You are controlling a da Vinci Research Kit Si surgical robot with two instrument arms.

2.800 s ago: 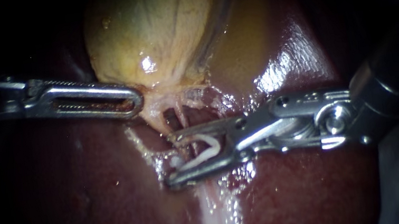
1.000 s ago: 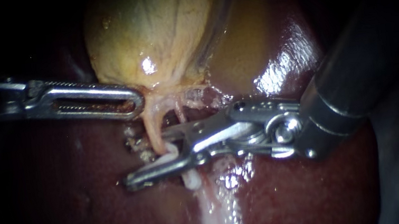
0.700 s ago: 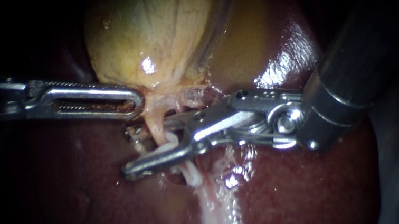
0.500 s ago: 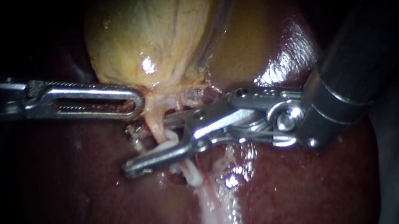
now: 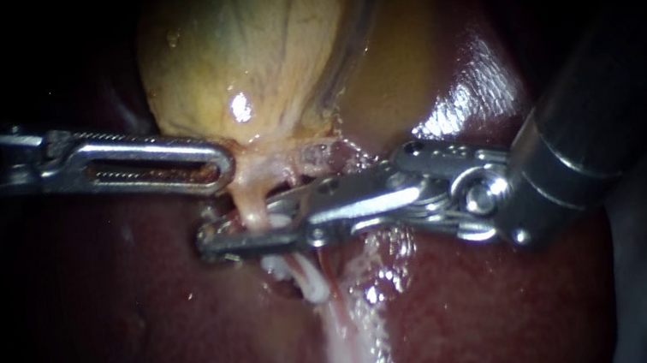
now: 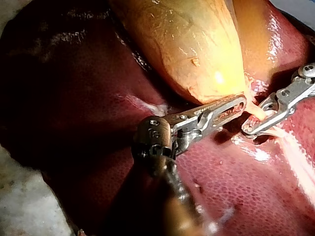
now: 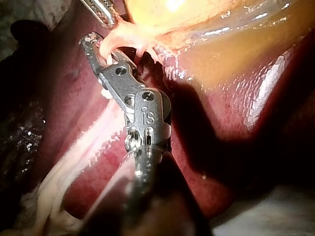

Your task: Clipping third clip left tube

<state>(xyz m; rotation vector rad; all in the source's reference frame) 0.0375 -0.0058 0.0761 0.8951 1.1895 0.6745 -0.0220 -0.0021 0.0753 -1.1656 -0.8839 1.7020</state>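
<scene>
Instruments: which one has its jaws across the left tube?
The right instrument: its jaws are shut on the left tube; the left instrument grips the gallbladder.

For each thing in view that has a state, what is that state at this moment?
gallbladder: rounded and full, gripped at its lower end.
left tube: stretched, clamped.
left instrument: jaws shut on the gallbladder.
right instrument: jaws shut on the left tube.
white clip: in place on the tissue, just below the right instrument.

The endoscope faces the gallbladder [image 5: 250, 46] closely; both wrist cameras share its neck.
</scene>
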